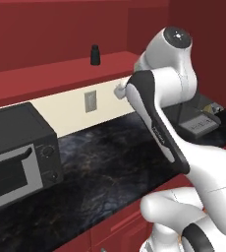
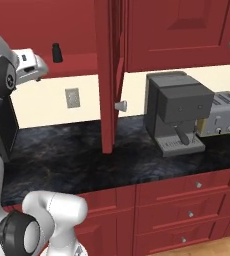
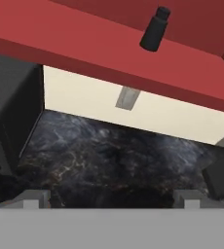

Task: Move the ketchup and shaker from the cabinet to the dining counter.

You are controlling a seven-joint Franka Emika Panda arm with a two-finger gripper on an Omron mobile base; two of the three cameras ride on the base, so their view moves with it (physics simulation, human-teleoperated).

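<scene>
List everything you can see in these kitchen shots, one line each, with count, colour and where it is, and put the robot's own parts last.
shaker: one, dark grey-black, upright on the cabinet shelf
cabinet: one, dark red, door open, above the counter
counter: one, black marbled top
microwave: one, grey-black, left on the counter
wall outlet: one, grey, on the cream wall
coffee machine: one, dark grey, on the counter
toaster: one, silver, beside the coffee machine
drawers: several, red, under the counter
arm: one, white with dark joints
gripper: one, open, holding nothing

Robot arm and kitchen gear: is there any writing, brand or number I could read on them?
Robot arm: a small pale marking on its dark link, too blurred to read.
Microwave: knobs, no legible labels.
Coffee machine and toaster: no readable text.
Shaker: plain, no label.
</scene>
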